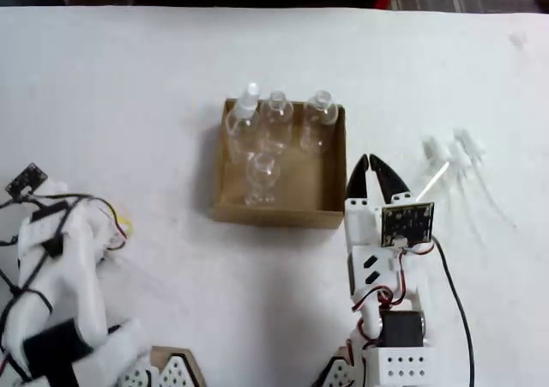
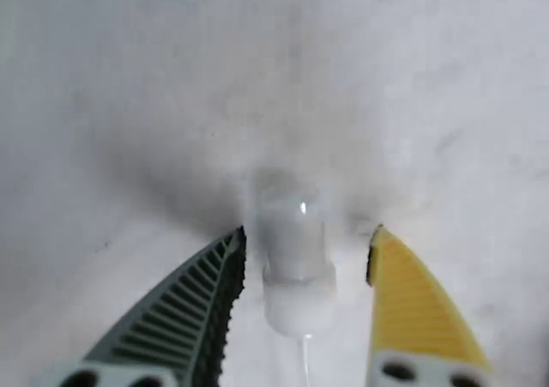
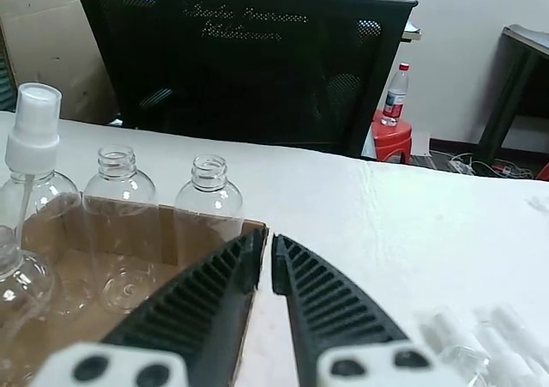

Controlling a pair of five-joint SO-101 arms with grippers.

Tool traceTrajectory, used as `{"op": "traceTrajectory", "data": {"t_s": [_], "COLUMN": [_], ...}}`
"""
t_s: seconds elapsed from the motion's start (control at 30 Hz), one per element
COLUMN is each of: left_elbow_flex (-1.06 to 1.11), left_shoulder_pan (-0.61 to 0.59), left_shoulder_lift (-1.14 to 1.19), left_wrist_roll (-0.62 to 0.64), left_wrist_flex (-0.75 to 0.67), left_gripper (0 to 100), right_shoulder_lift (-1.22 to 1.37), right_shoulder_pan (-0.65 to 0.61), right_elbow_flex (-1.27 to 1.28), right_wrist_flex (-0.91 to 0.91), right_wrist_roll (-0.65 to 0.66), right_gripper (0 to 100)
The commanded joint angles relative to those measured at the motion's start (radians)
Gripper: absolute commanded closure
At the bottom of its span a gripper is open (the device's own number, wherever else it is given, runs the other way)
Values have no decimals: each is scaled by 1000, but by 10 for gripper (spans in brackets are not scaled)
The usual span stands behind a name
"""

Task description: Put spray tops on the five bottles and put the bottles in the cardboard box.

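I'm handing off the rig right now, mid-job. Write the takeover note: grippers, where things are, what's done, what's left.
Left gripper: open, straddling a whitish piece on the table, probably a spray top; not gripped.
Right gripper: shut, empty, beside the cardboard box, at its right wall.
The box holds one capped bottle and three open bottles.
Loose spray tops lie on the table right of the box.
Done: four bottles boxed, one top fitted.
Left: tops for the three open bottles; the fifth bottle capped and boxed.
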Motion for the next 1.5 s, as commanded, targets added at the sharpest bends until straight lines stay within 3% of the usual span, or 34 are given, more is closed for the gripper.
{"op": "traceTrajectory", "data": {"t_s": [0.0,0.17,0.37,0.83,0.93,1.1,1.23,1.33,1.47], "left_elbow_flex": [-124,-127,-124,-176,-272,-508,-680,-766,-836], "left_shoulder_pan": [-28,-27,-25,-24,-25,-24,-27,-24,-8], "left_shoulder_lift": [107,147,154,147,147,147,154,154,150], "left_wrist_roll": [12,68,66,66,66,55,-144,-307,-382], "left_wrist_flex": [58,15,8,29,123,408,608,677,707], "left_gripper": [731,767,980,979,979,977,976,978,979], "right_shoulder_lift": [-5,-5,-5,-5,-5,-5,-5,-5,-5], "right_shoulder_pan": [-1,-1,-1,-1,-1,-1,-1,-1,-1], "right_elbow_flex": [8,8,8,8,8,8,8,8,8], "right_wrist_flex": [2,2,2,2,2,2,2,2,1], "right_wrist_roll": [11,11,11,11,11,11,11,11,11], "right_gripper": [977,977,977,977,977,977,977,977,977]}}
